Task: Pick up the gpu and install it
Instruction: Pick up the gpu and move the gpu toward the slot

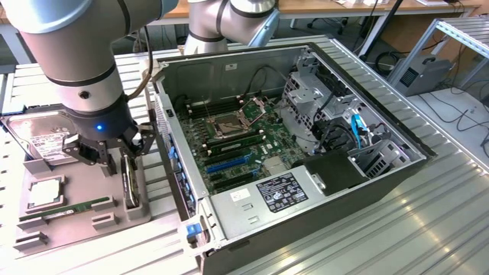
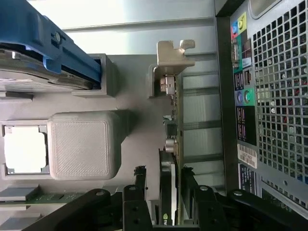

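Straddling the upright gpu at nine o'clock of the case, the spread end effector should centre squarely before pinching.

A ribbed metal desk catches pale glare. Behind it runs a wooden table. At the exterior view's right, an aluminium frame stands near a grey box, with black cables on the light floor.

Lower left of the exterior view: gpu on edge in the tray, claw astride it, computer case on that view's right.
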`<state>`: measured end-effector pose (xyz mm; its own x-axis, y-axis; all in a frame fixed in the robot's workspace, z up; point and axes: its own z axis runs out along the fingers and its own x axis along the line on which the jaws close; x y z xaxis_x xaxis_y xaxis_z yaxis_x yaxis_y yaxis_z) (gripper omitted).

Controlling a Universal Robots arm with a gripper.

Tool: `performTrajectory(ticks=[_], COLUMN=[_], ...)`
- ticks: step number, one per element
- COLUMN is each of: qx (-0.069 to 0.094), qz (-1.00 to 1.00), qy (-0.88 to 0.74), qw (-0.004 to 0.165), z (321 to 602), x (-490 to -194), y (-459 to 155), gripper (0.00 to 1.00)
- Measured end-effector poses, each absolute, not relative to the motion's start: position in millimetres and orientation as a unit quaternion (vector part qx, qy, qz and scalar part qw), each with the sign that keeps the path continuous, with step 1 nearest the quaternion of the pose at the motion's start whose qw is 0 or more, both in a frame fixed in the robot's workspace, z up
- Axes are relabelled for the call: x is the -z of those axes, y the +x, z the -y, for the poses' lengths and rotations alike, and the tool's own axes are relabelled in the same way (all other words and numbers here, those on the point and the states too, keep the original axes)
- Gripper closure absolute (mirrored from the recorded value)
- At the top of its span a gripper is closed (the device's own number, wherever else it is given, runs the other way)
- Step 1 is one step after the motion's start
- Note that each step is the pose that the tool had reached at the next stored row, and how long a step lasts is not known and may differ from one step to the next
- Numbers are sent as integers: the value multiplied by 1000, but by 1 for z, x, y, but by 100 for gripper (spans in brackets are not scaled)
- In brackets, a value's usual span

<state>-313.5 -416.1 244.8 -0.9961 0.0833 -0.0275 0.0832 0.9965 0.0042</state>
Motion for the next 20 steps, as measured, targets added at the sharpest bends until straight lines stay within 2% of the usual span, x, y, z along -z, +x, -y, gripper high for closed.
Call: performTrajectory(ticks=[16,18,19,20], qx=[-1,-1,-1,-1], qz=[-999,-999,-999,-999], qy=[42,42,42,42], qw=[14,14,14,14], z=[411,411,411,411], x=[-241,-241,-241,-241], y=[-313,-313,-313,-313], gripper=[58,59,66,66])
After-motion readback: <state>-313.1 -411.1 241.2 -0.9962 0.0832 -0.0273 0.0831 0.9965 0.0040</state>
